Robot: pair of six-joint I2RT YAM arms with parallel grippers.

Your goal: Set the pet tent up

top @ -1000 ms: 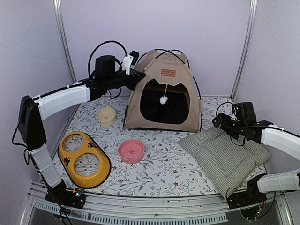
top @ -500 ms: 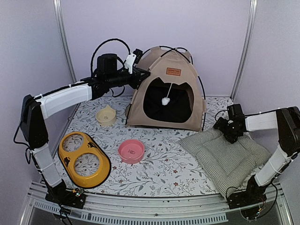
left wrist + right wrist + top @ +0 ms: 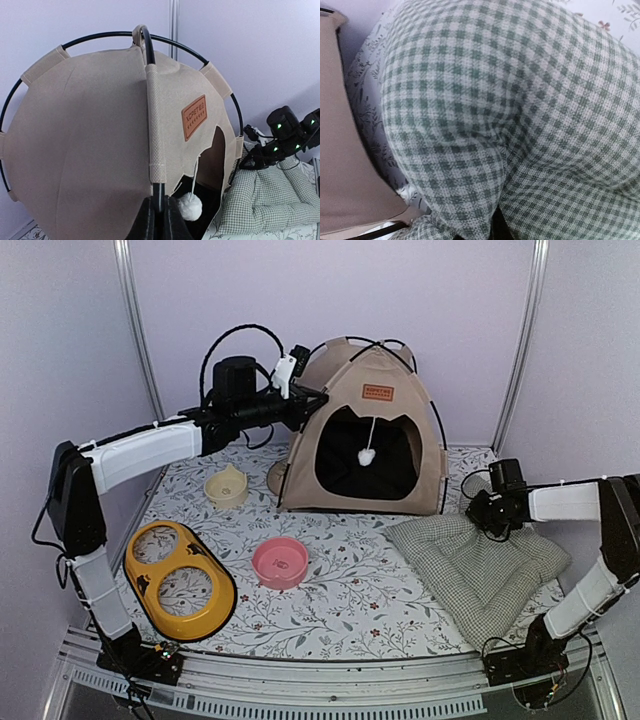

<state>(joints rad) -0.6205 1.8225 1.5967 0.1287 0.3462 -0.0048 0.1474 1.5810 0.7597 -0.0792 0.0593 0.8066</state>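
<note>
The pet tent [image 3: 345, 405] is beige with black poles and stands at the back of the table, its dark doorway facing me. A white pompom [image 3: 366, 455] hangs in the doorway under an orange-brown label [image 3: 377, 393]. My left gripper [image 3: 300, 400] is shut on a black pole [image 3: 159, 192] at the tent's upper left. In the left wrist view the tent [image 3: 85, 135] fills most of the frame. My right gripper [image 3: 487, 512] is shut on the far-left edge of the green-checked cushion [image 3: 480, 565]. Bunched cushion fabric [image 3: 520, 100] hides its fingers.
A yellow two-hole bowl holder [image 3: 180, 580] lies at the front left. A pink bowl [image 3: 280, 562] sits at the centre and a cream bowl [image 3: 227, 487] behind it on the left. The tent's right corner stands close to the cushion. Metal posts rise at both back corners.
The left gripper has carried the tent to the right, toward the cushion. The right gripper was open and has shut on the cushion's edge, which now bunches up.
</note>
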